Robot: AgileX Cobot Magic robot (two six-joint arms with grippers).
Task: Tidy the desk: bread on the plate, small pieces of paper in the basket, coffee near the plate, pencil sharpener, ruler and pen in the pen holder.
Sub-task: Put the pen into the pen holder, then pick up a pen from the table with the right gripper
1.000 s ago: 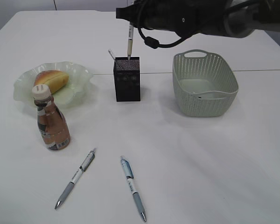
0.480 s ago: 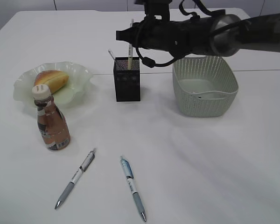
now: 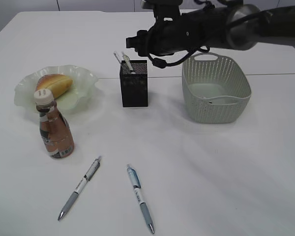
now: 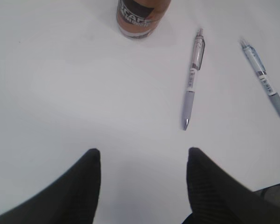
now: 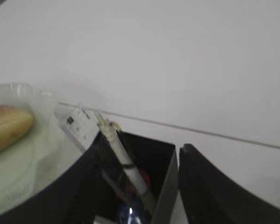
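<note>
The white bench (image 3: 196, 167) carries everything, a thin seam line crossing it behind the holder. On its right stands the grey-green perforated basket (image 3: 238, 101); nothing can be made out inside it in the exterior view. At the left sits the ruffled pale green plate (image 3: 83, 78) with the golden-brown bread (image 3: 54, 84) on it, and just in front of the plate stands the coffee (image 3: 53, 129), brown with a white cap.

The black mesh pen holder (image 3: 134, 87) stands between plate and basket. Only the right wrist view looks into it: a pen (image 5: 123, 163) leans tilted inside, beside the clear ruler (image 5: 78, 124) poking out of the left corner, with something red deep at the bottom. The right tool (image 5: 137, 182) hangs directly over the holder's mouth, its dark fingers (image 5: 210, 186) apart and gripping nothing.

Only the left wrist view shows the left tool (image 4: 142, 179), spread wide and empty above bare bench. Ahead of it two more pens lie flat near the front edge: the left pen (image 3: 79, 187) with a grey grip, the right pen (image 3: 139, 197) bluish, apart from each other.
</note>
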